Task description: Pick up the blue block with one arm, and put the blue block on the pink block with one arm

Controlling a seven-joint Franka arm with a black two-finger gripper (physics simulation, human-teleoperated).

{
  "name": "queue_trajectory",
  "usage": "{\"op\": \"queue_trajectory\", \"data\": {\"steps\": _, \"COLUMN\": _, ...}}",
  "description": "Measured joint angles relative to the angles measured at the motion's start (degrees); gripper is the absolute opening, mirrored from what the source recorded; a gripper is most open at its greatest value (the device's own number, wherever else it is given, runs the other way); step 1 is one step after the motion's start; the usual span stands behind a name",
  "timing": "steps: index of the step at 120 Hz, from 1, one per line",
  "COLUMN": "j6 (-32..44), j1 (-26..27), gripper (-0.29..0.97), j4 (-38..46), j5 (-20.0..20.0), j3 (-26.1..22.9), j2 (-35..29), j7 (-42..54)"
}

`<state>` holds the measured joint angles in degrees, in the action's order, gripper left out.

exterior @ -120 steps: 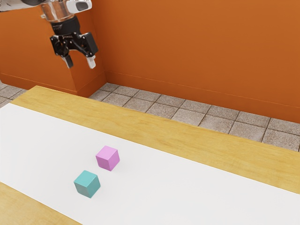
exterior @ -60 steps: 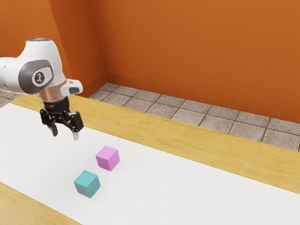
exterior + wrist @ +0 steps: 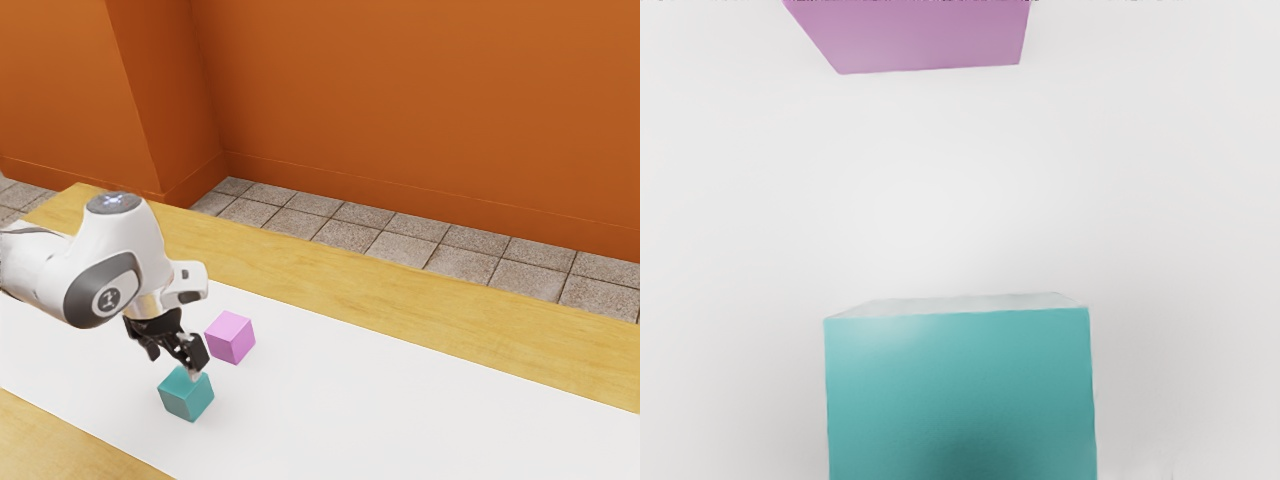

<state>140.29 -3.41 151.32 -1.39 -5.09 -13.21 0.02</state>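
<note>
The blue block [image 3: 187, 394], teal in colour, rests on the white table surface [image 3: 400, 400] toward the front. The pink block [image 3: 230, 336] stands a short way behind it and toward the exterior view's right, apart from it. My gripper [image 3: 177, 361] hangs open directly over the blue block, its fingertips just above the block's top face and holding nothing. In the wrist view the blue block [image 3: 958, 390] sits right under my hand, with the pink block [image 3: 910, 35] farther out beyond it.
The white surface is bordered by a wooden table edge [image 3: 420, 300] at the back and another strip [image 3: 60, 445] at the front. Beyond lie a tiled floor [image 3: 470, 250] and orange walls [image 3: 420, 100].
My arm has swung down from high at the upper left to just above the blue block. Both blocks have stayed where they were.
</note>
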Motion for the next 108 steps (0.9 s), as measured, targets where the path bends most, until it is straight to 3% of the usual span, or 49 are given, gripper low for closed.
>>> {"op": "queue_trajectory", "data": {"steps": 89, "j6": 6.61, "j1": -0.18, "gripper": 0.67, "j4": 1.62, "j5": 0.43, "j3": -0.64, "j2": 7.21, "j7": -1.89}}
{"op": "queue_trajectory", "data": {"steps": 108, "j6": 7.82, "j1": -0.24, "gripper": 0.53, "j4": 1.52, "j5": 0.83, "j3": -0.62, "j2": 8.47, "j7": -2.33}}
